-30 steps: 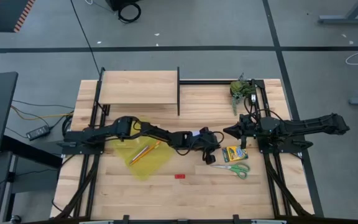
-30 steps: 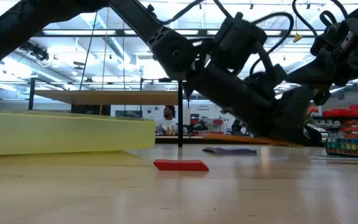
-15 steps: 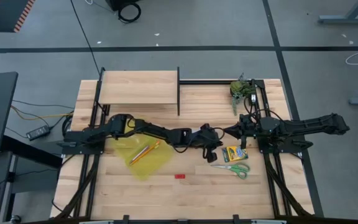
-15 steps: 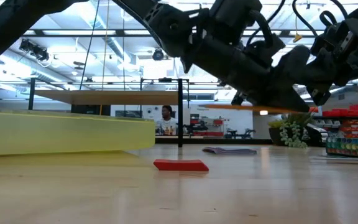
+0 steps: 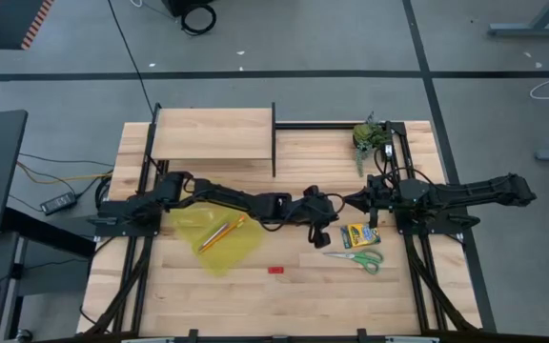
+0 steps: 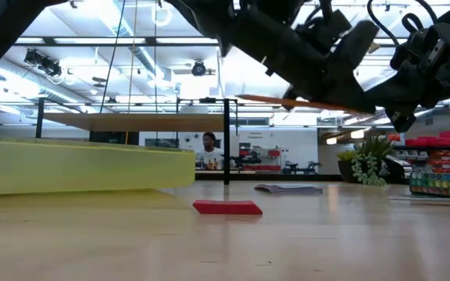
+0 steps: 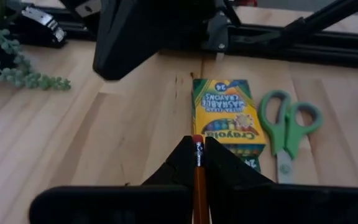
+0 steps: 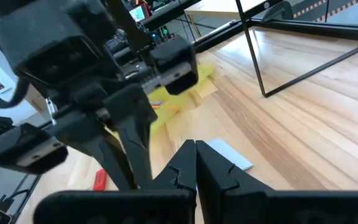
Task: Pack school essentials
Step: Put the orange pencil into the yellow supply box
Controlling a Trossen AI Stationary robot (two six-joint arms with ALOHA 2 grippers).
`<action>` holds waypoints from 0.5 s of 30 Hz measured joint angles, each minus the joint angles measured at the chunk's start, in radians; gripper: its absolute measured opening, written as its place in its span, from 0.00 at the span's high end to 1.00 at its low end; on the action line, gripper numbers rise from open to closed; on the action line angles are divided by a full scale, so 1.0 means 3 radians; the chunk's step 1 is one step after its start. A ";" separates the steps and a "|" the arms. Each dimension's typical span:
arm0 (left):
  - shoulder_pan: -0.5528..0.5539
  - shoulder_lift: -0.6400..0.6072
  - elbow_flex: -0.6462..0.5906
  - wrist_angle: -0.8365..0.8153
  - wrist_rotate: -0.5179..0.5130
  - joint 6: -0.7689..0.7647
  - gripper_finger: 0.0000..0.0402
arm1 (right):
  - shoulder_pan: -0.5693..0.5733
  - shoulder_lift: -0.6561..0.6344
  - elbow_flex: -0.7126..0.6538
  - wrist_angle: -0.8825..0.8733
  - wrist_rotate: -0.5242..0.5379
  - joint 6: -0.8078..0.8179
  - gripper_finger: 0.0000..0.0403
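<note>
From above, the left arm is stretching low across the table (image 5: pixel 284 295), its left gripper (image 5: pixel 324 227) sitting just left of the crayon box (image 5: pixel 355 235); the right gripper (image 5: pixel 358 201) is waiting beside it. At table level, the orange pencil (image 6: pixel 303 102) is riding level above the red eraser (image 6: pixel 226 207), shelves filling the room behind. Left wrist: fingers (image 7: pixel 179 163) clamped on that pencil, scissors (image 7: pixel 288 124) right of the box. Right wrist: its fingers are pressed together over the note pad (image 8: pixel 229 154).

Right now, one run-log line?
left tool: shut on orange pencil, raised over table | right tool: shut, idle | crayon box, scissors: unpacked
</note>
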 joint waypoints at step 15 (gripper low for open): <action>-0.0057 -0.0487 0.0000 -0.0822 -0.0026 0.0289 0.96 | 0.0000 0.0001 0.0000 -0.0005 -0.0001 0.0001 0.98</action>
